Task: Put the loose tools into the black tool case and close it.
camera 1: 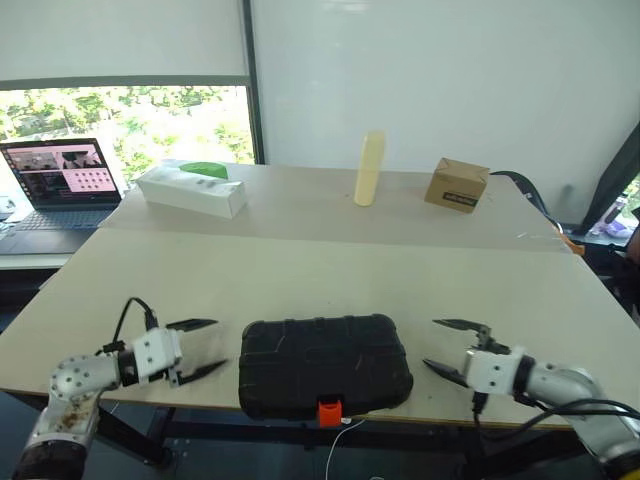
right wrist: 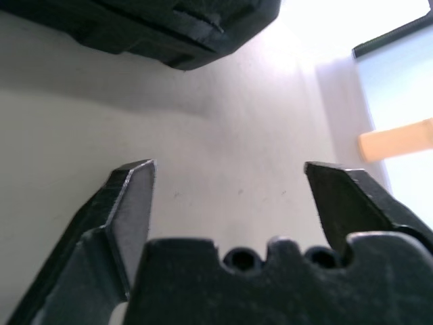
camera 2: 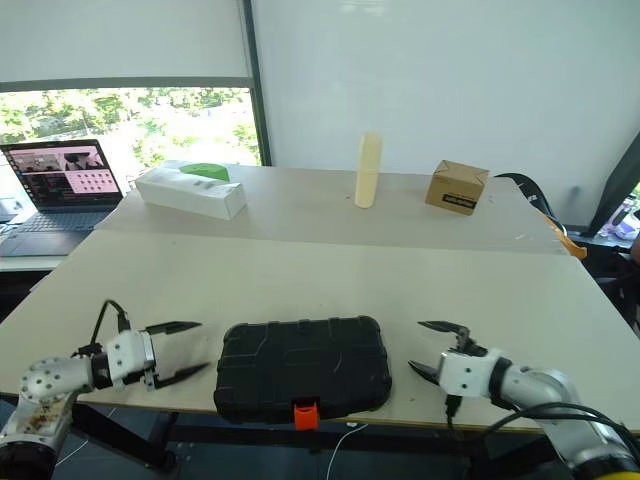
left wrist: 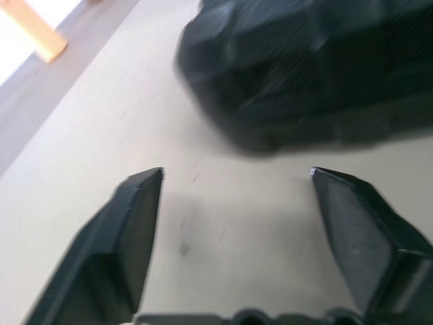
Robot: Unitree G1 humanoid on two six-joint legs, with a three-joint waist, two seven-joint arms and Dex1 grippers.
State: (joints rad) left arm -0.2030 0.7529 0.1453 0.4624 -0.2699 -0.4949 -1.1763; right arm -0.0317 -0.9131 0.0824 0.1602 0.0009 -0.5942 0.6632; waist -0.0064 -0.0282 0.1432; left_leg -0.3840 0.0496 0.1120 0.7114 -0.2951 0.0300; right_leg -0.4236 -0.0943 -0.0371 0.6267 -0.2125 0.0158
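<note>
Black tool case [camera 1: 325, 365] lies closed at the table's [camera 1: 300, 275] near edge, orange latch [camera 1: 329, 411] hanging over the edge. Left gripper [camera 1: 200, 348] and right gripper [camera 1: 447, 347] flank it, each spread wide, empty, apart from the case. Whatever is inside the case is hidden. Farther back stand a cardboard box [camera 1: 457, 185] and a white box [camera 1: 191, 188].

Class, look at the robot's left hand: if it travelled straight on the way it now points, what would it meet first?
Most likely the closed black tool case. The left hand, open and empty, points across the table at the case's side; only bare tabletop lies between them.
</note>
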